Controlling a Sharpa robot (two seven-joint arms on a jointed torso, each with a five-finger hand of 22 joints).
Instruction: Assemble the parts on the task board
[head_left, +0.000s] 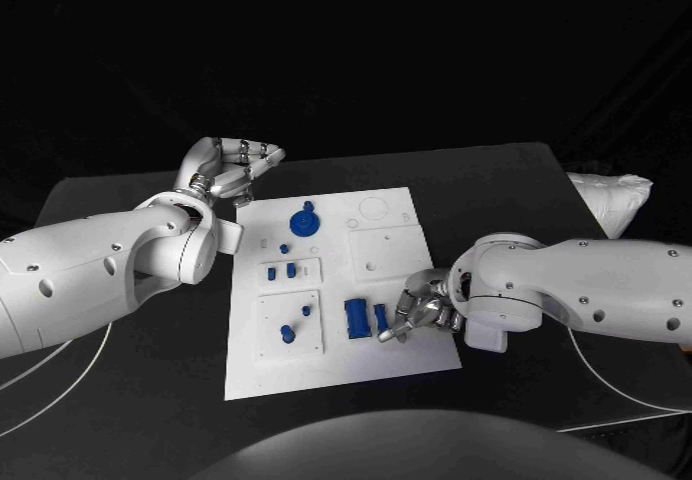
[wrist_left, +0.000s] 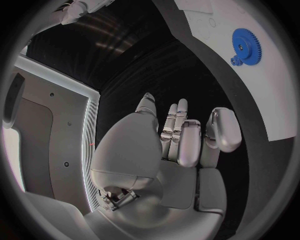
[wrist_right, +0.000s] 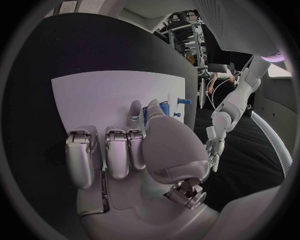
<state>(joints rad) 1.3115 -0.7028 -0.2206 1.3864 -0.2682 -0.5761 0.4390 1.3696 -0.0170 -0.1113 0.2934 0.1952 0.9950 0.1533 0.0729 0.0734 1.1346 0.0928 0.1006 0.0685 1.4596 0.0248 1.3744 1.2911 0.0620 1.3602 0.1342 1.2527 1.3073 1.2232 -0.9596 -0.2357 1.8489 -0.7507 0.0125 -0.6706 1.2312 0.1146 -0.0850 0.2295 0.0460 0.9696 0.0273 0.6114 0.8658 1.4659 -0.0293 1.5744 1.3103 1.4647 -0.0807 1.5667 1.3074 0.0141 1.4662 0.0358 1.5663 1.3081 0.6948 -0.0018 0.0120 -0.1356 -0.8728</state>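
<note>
The white task board (head_left: 389, 250) lies in the middle of the black table. On it are a blue gear (head_left: 304, 221), several small blue pegs (head_left: 291, 269) and two blue blocks, a wide one (head_left: 356, 317) and a narrow one (head_left: 381, 318). My right hand (head_left: 421, 310) hovers over the board's near right part. Its thumb points toward the narrow blue block (wrist_right: 164, 107), which lies on the board (wrist_right: 100, 95); the other fingers are curled in. My left hand (head_left: 231, 168) hovers off the board's far left corner, fingers raised and holding nothing (wrist_left: 181, 135). The gear (wrist_left: 249, 46) lies to its right.
A white bag (head_left: 613, 200) sits at the table's right edge. Thin cables (head_left: 43, 370) run over the table at the near left. Two blue pegs (wrist_right: 183, 101) stand on the board to the left of my right hand's fingers.
</note>
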